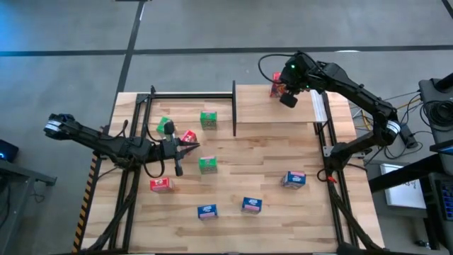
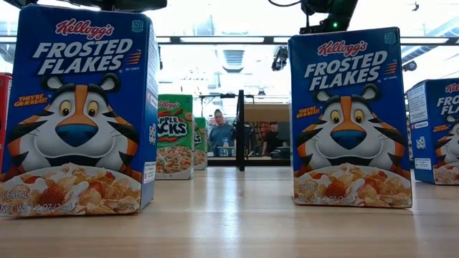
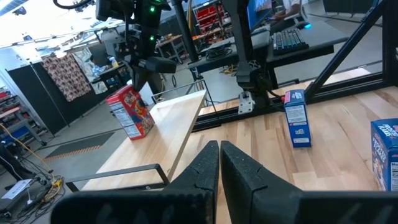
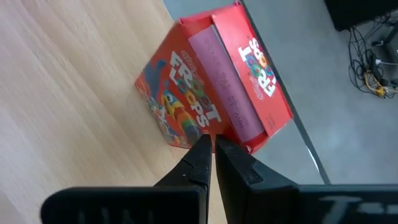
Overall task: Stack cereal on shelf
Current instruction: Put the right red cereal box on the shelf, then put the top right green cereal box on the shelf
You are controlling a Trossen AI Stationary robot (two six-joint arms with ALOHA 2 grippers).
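A red cereal box (image 1: 275, 88) (image 3: 130, 112) (image 4: 205, 81) stands upright at the middle of the far edge of the light-wood shelf (image 1: 276, 110) (image 3: 168, 118). My right gripper (image 4: 213, 142) (image 1: 282, 91) is shut, slanting down at that box's near upper edge. My left gripper (image 3: 219, 149) (image 1: 192, 146) hovers level and shut over the table's left middle, holding nothing, above another red box (image 1: 188, 137). Green boxes (image 1: 208, 119) (image 1: 165, 126) (image 1: 207, 164), a red box (image 1: 161, 184) and blue boxes (image 1: 207, 211) (image 1: 251, 205) (image 1: 294, 179) stand on the tabletop. My right gripper's shut fingertips (image 4: 202, 152) sit right at the corner edge (image 4: 208, 127) of the red box, where its printed front meets the side with the pink strip. They come slanting down from above. Whether they touch the box I cannot tell.
Black posts (image 1: 234, 106) and rails (image 1: 191, 94) frame the shelf and the table's far left part. In the low view two blue boxes (image 2: 75, 115) (image 2: 350, 118) fill the foreground, with green ones (image 2: 174, 136) behind. People sit in the room beyond (image 2: 219, 132).
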